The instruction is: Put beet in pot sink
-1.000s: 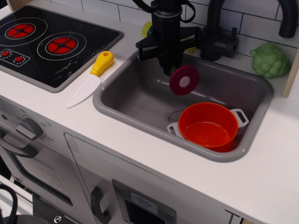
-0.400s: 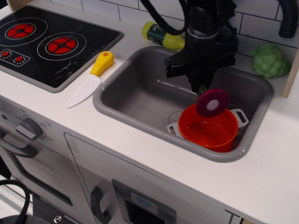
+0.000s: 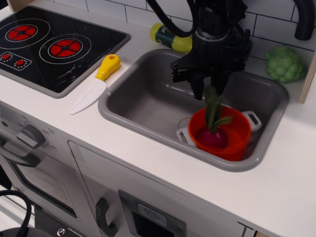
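Observation:
The beet [image 3: 213, 137] lies inside the orange pot [image 3: 237, 143], its maroon bulb on the pot's bottom and its green leaves [image 3: 213, 107] pointing up. The pot stands in the right part of the grey sink [image 3: 143, 98]. My gripper [image 3: 208, 91] hangs just above the pot's far rim with its black fingers [image 3: 197, 89] spread apart on either side of the leaf tips. It is open and holds nothing.
A white toy knife with a yellow handle [image 3: 96, 81] lies on the counter left of the sink. A black stove top [image 3: 49, 44] is at far left. A pale green bumpy vegetable [image 3: 284, 64] and a yellow-green bottle [image 3: 170, 37] lie behind the sink. A dark faucet [image 3: 303, 19] rises at the back right.
The gripper carried the beet right from over the sink's middle to over the pot, then opened. The beet dropped into the pot and now lies there.

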`<act>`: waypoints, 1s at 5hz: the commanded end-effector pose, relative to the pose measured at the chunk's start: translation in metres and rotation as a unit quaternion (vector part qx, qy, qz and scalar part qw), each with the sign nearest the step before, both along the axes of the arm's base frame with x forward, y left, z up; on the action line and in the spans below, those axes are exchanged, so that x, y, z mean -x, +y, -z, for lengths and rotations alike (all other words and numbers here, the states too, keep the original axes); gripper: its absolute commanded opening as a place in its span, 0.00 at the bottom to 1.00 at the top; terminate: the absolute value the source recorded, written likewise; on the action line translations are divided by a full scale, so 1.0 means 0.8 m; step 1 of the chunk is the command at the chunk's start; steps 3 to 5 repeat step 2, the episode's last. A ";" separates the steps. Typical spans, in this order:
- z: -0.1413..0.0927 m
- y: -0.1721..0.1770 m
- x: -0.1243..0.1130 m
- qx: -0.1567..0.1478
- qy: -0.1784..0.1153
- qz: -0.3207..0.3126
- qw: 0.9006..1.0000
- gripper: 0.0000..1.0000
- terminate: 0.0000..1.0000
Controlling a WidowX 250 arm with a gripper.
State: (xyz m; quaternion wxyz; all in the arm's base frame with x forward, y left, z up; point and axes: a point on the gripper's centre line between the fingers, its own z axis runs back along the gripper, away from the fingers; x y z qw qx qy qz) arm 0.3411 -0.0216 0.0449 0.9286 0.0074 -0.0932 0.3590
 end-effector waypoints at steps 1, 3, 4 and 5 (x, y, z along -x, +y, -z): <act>-0.032 -0.002 -0.005 0.002 -0.038 0.003 0.999 1.00 0.00; -0.032 -0.002 -0.005 0.002 -0.038 0.003 0.999 1.00 1.00; -0.032 -0.002 -0.005 0.002 -0.038 0.003 0.999 1.00 1.00; -0.032 -0.002 -0.005 0.002 -0.038 0.003 0.999 1.00 1.00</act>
